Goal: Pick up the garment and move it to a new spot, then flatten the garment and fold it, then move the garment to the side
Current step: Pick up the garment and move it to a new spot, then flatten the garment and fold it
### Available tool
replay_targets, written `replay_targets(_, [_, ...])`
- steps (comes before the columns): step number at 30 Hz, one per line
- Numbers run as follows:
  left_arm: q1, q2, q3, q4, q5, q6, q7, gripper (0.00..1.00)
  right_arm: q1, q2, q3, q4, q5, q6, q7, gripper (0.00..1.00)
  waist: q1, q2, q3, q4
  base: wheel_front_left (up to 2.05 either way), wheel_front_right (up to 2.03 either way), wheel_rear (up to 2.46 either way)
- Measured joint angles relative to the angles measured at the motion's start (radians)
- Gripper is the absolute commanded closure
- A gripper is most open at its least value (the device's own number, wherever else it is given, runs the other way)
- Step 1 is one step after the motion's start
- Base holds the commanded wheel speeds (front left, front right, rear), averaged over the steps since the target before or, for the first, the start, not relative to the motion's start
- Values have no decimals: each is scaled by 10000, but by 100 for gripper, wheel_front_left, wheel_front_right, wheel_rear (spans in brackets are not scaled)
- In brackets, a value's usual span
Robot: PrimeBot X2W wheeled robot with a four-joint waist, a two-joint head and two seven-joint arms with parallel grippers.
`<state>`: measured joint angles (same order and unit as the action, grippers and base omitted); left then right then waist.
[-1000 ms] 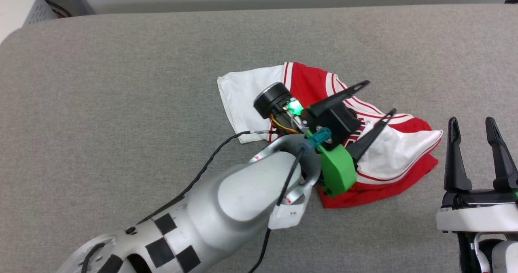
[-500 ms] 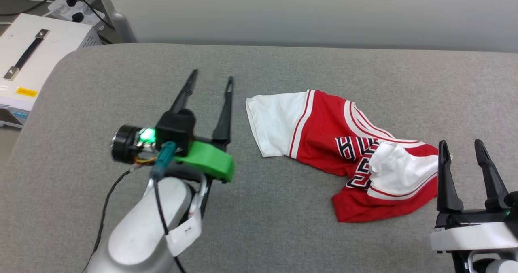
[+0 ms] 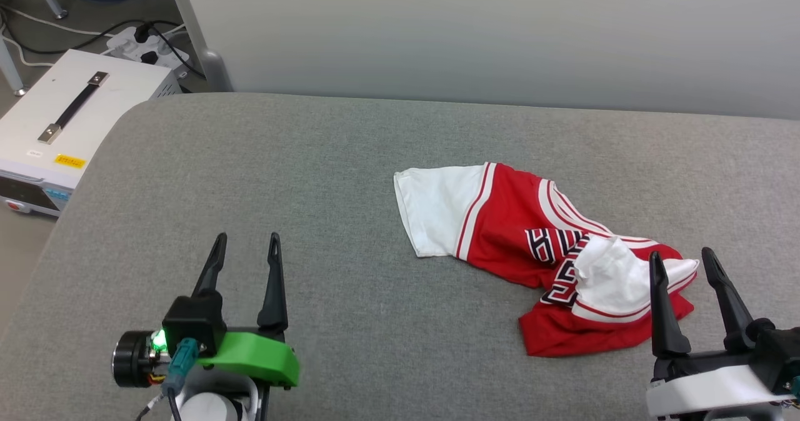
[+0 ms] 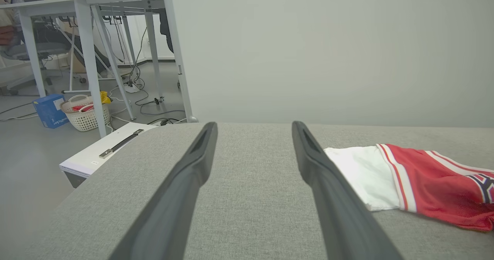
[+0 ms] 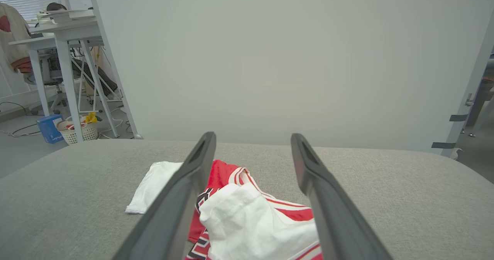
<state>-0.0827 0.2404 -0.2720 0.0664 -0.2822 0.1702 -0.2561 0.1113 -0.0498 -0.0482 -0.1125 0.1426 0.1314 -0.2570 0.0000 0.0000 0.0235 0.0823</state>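
Lettering on garment [image 3: 506, 221] crumpled, nothing legible

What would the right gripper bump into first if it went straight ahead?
Probably the pale upright panel behind the table. The open right gripper points level towards it, over the crumpled shirt. The gripper sits well above the grey surface, so it would likely pass over the shirt.

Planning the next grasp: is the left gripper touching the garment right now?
Apart. The head view shows the left gripper, jaws open, with a wide stretch of bare grey surface between it and the garment.
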Motion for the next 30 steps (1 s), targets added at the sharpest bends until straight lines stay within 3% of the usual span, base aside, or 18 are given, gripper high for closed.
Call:
replay_targets(8, [933,-894,855,353,732,-844,0,0,405,0,69,414,-163,0,-2,0,0,0,-202,21,0,0,0])
replay_targets(15, [1170,-1313,1384,577,1225,-1371,0,0,570,2,-17,633,-169,0,-2,0,0,0,-231,15,0,0,0])
replay_targets(30, [1192,-1695,1969,784,1787,-1931,0,0,576,2,-33,788,-151,0,-2,0,0,0,-163,-4,0,0,0])
